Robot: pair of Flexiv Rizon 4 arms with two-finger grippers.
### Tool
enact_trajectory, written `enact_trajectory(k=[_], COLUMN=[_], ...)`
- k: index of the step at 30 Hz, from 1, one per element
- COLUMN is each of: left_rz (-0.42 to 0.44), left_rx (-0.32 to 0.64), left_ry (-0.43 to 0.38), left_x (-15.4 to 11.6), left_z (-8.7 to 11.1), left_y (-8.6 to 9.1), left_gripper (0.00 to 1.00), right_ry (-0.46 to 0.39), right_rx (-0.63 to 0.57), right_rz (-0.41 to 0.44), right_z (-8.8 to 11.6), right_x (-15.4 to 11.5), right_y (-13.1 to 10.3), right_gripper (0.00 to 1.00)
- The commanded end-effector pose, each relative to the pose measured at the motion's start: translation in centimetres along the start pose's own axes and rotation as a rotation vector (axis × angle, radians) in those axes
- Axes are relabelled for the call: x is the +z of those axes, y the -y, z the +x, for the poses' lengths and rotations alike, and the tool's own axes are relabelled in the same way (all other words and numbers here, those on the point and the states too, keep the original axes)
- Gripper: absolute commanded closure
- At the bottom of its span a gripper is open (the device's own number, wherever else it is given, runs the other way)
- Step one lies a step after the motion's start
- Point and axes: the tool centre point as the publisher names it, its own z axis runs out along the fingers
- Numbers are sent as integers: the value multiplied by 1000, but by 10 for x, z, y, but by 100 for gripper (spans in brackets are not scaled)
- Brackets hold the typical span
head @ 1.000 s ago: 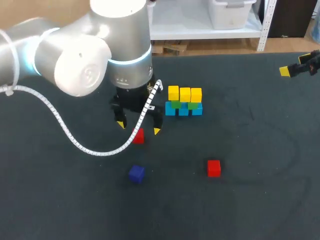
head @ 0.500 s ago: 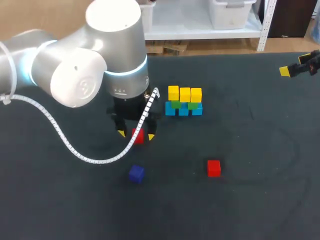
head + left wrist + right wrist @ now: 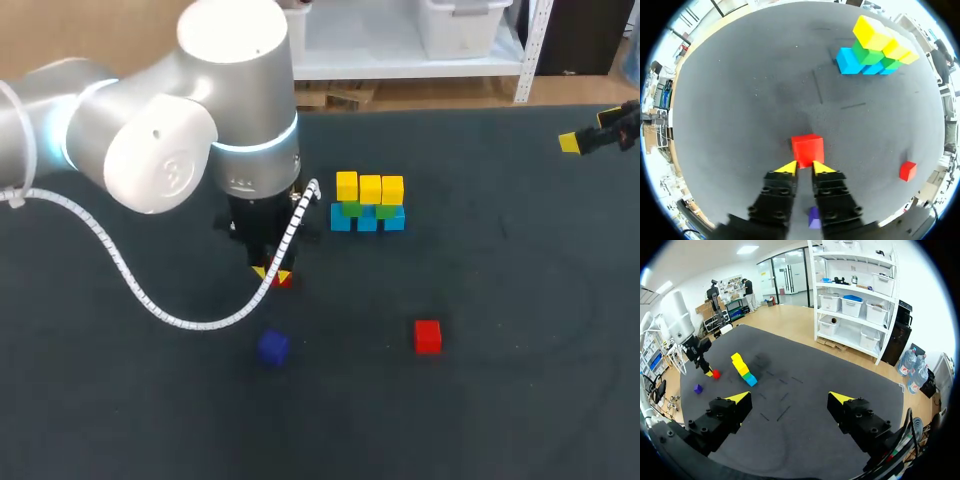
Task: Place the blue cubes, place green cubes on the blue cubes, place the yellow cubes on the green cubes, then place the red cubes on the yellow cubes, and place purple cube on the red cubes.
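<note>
Head view. The red cube (image 3: 284, 279) is a small, matte, square-edged block on the tabletop (image 3: 500, 300), half hidden under the left tool (image 3: 272, 272). In the left wrist view it sits flat, just ahead of the tool and touching it. I cannot tell whether the tool is clamped on it.

- **Wall of cubes:** At 2 o'clock from the red cube, near it. A row of three blue cubes (image 3: 367, 220) at the base, green cubes (image 3: 351, 208) on them, three yellow cubes (image 3: 370, 188) on top. All are plain, solid-coloured blocks.
- **Purple cube:** The purple cube (image 3: 272, 346) lies at 6 o'clock, alone.
- **Second red cube:** The second red cube (image 3: 427, 336) lies at 4 o'clock, well apart.
- **Left arm:** The left arm (image 3: 200, 110) has a glossy white shell with a lit blue ring. A white spiral-wrapped cable (image 3: 130, 270) loops off it.
- **Right tool:** The right tool (image 3: 790, 398) is at the tabletop's far 2 o'clock corner. Its fingers are spread wide with nothing between them.
- **Tabletop surface:** Dark grey and felt-like, with faint curved scuffs.
</note>
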Motion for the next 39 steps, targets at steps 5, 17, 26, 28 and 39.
enact_trajectory(k=[5,17,26,28,39], left_rz=[-29,-33,-45,-55,-70], left_rx=[61,32,9,-5,-16], left_ry=[-12,-36,-13,-2,17], left_x=[-7,-2,5,8,6], left_z=[-7,-7,-14,-16,-20], left_y=[2,3,1,-1,-4], left_gripper=[100,0,0,0,95], right_ry=[2,2,2,2,2], right_rx=[-1,-1,-1,-1,-1], right_rz=[-4,-4,-4,-4,-4], right_z=[0,0,0,0,0], right_x=[1,1,1,1,1], right_y=[1,1,1,1,1], right_gripper=[0,0,0,0,0])
